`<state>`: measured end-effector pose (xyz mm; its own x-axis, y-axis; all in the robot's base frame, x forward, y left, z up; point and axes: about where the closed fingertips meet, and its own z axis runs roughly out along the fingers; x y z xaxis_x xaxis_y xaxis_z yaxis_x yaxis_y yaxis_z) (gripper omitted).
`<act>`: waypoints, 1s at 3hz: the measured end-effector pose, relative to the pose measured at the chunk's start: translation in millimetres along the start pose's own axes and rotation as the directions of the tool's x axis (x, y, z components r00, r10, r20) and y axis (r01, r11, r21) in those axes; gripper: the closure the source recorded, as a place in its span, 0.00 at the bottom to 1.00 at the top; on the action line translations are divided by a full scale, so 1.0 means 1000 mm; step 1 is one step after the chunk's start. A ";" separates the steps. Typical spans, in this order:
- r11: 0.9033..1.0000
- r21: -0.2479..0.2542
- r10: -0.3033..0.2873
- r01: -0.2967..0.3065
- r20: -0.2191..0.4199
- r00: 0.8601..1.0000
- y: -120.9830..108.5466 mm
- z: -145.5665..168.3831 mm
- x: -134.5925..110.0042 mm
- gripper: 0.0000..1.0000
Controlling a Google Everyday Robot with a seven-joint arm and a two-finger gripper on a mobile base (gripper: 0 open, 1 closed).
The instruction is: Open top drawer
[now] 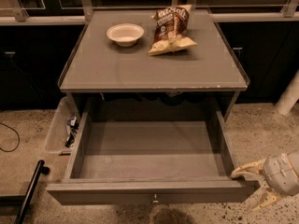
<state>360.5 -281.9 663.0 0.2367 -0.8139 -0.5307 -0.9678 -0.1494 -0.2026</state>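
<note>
We note the gripper (245,191) low at the frame's right edge, its two fingers (244,170) spread apart and holding nothing, the upper one just at the right front corner of the top drawer (140,192). The drawer lies directly left of the gripper, pulled well out, with its silver knob (155,199) at the front's centre. Beyond the gripper and up to its left, a white bowl (125,34) and a chip bag (171,29) rest on the cabinet top (140,69).

At lower right, a rounded pale-grey wrist (282,171) bears tapered cream-yellow jaws.
</note>
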 end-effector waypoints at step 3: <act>0.962 0.004 -0.271 0.271 -0.038 0.962 -0.049 -0.047 -0.115 0.00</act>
<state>376.8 -206.8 772.8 0.4867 -0.7638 -0.4240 -0.8668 -0.3622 -0.3426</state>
